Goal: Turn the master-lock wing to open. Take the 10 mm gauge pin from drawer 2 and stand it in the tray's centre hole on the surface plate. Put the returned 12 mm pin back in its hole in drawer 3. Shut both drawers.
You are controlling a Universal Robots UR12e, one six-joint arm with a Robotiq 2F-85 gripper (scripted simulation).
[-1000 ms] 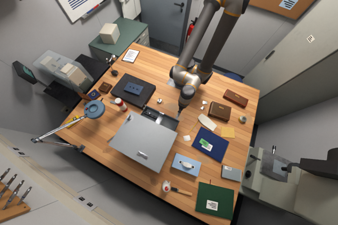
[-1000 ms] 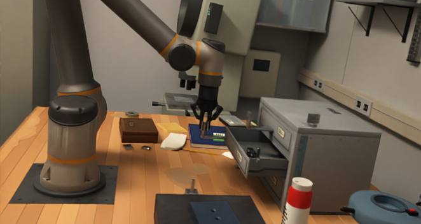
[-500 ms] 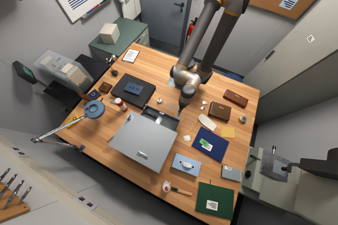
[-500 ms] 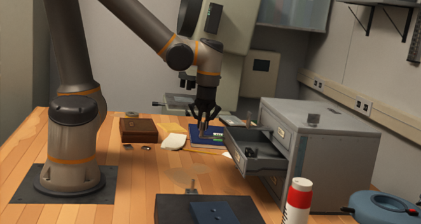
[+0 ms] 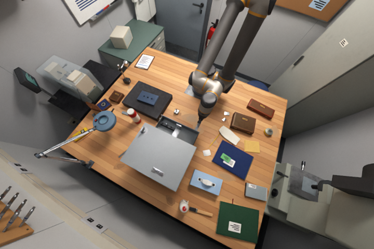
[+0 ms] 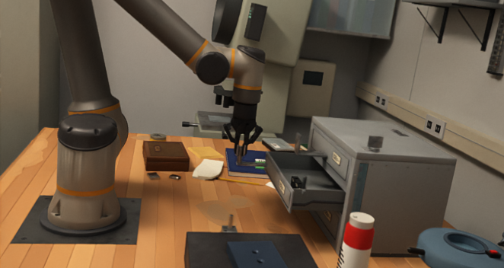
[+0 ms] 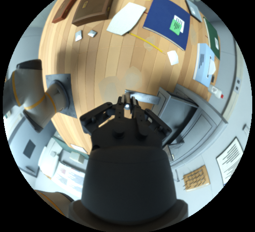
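Most of the open drawer's [image 6: 304, 181] inside is hidden, with only a small dark block [image 6: 298, 181] showing on its floor. The drawer stands pulled out from the grey cabinet [image 6: 375, 175] toward the arm's base. My gripper [image 6: 240, 152] hangs beside the drawer's far front corner, closed on the drawer's handle bar [image 7: 142, 97], which juts out past the drawer front. Near the table's front edge the black surface plate [image 6: 249, 251] carries a blue tray [image 6: 255, 255] with holes. A short pin [image 6: 230, 222] stands on the table just behind the plate.
A navy book [image 5: 232, 159] lies beyond the gripper, with a white cloth [image 5: 229, 135], a pencil and a brown case [image 5: 243, 122] close by. A red-and-white bottle [image 6: 356, 240] and a blue magnifier lamp [image 6: 455, 247] stand near the cabinet's front.
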